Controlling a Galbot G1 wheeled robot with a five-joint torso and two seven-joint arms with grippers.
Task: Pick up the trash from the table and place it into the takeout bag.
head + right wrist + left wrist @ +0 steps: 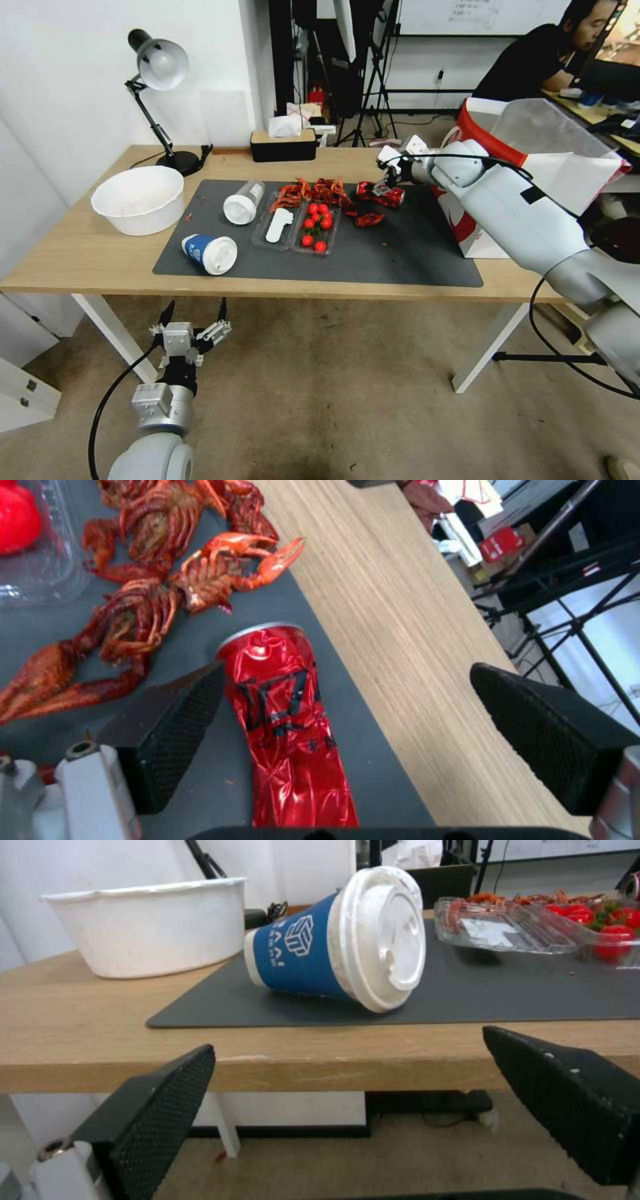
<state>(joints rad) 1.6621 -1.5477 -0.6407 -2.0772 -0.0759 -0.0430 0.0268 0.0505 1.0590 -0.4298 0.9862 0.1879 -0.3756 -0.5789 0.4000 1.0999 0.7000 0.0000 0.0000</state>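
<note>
The right gripper (389, 179) is reached out over the far part of the dark grey mat (400, 257) and is held directly above the crushed red can (380, 193), its fingers spread apart and nothing grasped. In the right wrist view the can (290, 730) is seen lying on its side on the mat, one black finger pad (177, 730) close against it and the other well apart over the bare wood of the counter (400, 645). Just beside the can, crayfish shells (153, 595) are scattered on the mat.

The takeout bag (553, 160), red and white, is stood upright at the end of the counter (80, 253) on the robot's right, near the can and partly hidden behind the right arm.

The left gripper (193, 317) is held low in front of the counter's near edge, released and empty. In the left wrist view the blue white-lidded paper cup (333, 945) is seen tipped on its side at the mat's near edge, with the round white bowl (150, 925) beyond it off the mat.

Towards the mat's middle from the can, a clear plastic tray (297, 227) of cherry tomatoes (319, 223) is seen, and beside that tray a clear white-lidded cup (243, 202) is lying on its side.
</note>
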